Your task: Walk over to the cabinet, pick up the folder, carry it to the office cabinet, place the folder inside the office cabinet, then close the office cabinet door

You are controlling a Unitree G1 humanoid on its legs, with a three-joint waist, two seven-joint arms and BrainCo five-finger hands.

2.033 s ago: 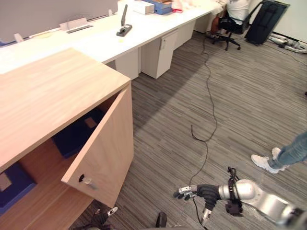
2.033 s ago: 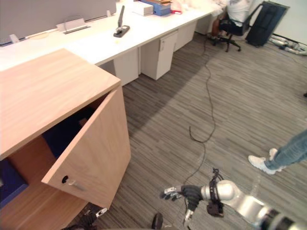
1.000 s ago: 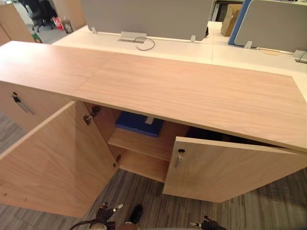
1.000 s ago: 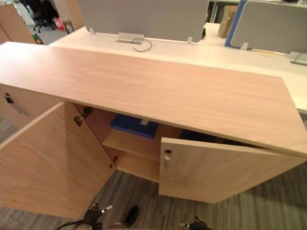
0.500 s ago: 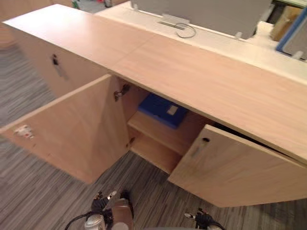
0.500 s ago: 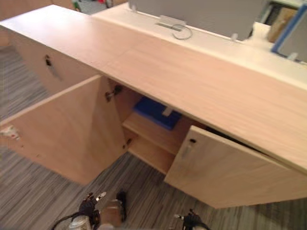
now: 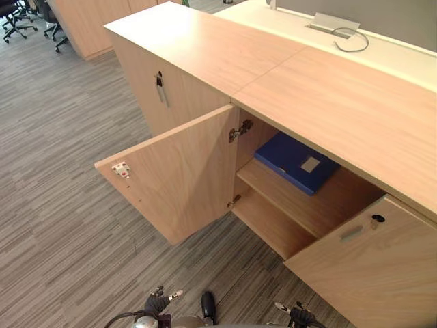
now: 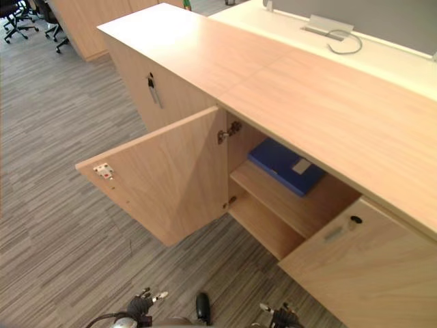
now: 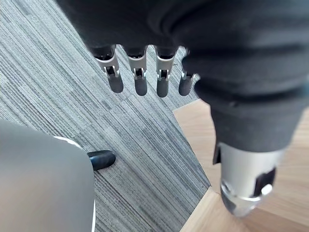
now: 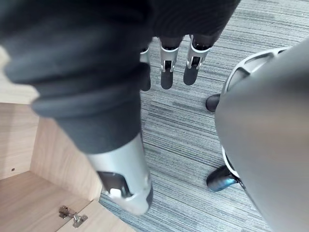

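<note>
On cabinet shelf [image 7: 300,208], blue folder [image 7: 296,162] unmoved; left door [image 7: 181,178] open as before.

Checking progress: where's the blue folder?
Left eye view: the blue folder lies flat on the upper shelf of the cabinet, just right of the open left door.

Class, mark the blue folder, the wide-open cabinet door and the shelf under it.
blue folder [image 7: 285,156], left eye view, its blue cover.
open door [image 7: 184,174], left eye view, middle of inner face.
shelf [image 7: 322,207], left eye view, bare wood beside folder.
</note>
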